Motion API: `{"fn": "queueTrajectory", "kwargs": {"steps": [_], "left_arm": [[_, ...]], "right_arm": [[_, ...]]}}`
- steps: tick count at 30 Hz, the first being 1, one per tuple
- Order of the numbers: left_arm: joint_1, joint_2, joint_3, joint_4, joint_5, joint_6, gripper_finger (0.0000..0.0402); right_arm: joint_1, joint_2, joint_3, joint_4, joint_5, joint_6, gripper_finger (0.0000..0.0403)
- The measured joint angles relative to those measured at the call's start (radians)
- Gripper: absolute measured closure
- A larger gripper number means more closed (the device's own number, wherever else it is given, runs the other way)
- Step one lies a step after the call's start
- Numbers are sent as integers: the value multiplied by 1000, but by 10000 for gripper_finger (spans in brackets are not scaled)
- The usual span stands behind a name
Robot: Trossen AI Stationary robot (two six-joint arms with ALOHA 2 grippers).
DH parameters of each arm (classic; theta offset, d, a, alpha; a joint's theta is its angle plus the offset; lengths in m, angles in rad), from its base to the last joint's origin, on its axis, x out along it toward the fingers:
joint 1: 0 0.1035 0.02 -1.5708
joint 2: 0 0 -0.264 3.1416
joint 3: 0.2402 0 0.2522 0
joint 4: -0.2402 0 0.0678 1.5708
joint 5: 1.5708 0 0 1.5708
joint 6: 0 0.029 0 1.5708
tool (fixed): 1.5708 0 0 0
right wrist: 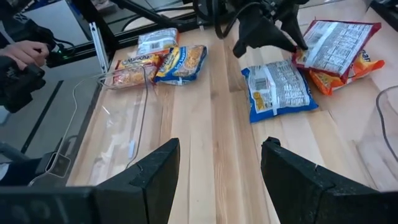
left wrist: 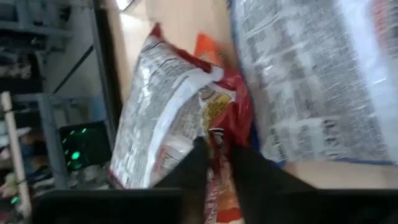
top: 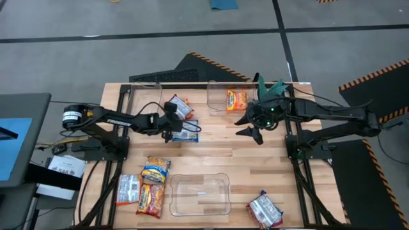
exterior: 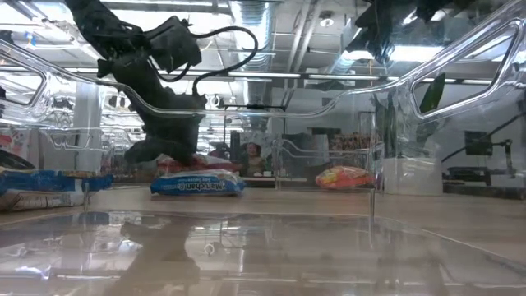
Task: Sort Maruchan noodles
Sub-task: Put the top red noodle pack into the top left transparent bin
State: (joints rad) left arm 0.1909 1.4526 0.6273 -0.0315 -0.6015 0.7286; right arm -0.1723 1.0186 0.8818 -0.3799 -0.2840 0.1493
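My left gripper [top: 172,121] reaches in from the table's left and is shut on a red-and-silver noodle packet [top: 181,107]. An orange packet [right wrist: 348,73] lies under that one. A blue packet [top: 186,131] lies flat beside it, printed back up. My right gripper [top: 254,126] hovers open right of centre, touching nothing. Another orange packet [top: 236,99] lies in the far clear bin [top: 216,86]. Three more packets [top: 147,185] lie at the near left, and a red-and-silver one [top: 265,209] lies at the near right. My left gripper [left wrist: 216,155] pinches the red-and-silver packet at its red crimped end [left wrist: 219,134] between both fingers, which come in slanting from the table's left. The packet is tilted, printed back showing [right wrist: 336,45]. Whether its far end still rests on the orange packet, I cannot tell.
An empty clear bin [top: 199,195] sits at the near middle, and another clear bin [top: 142,86] stands at the far left. A green plant [top: 271,88] stands by the right arm. A person's hands [right wrist: 18,62] show beyond the table's left edge. Bare wood lies between the two grippers.
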Motion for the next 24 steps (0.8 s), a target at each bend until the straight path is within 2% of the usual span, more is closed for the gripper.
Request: {"fn": "queueTrajectory", "kwargs": {"steps": [6, 12, 20, 24], "left_arm": [[-50, -73, -1, 3, -10, -7, 400], [-90, -237, -1, 25, -34, -6, 401], [-113, -536, -1, 39, -242, 14, 401], [-112, -675, -1, 37, -304, 50, 401]], "right_arm": [[18, 0, 0, -1, -1, 0, 159], [23, 0, 0, 0, -1, 0, 159], [23, 0, 0, 6, -1, 0, 159], [23, 0, 0, 10, 0, -1, 159]]}}
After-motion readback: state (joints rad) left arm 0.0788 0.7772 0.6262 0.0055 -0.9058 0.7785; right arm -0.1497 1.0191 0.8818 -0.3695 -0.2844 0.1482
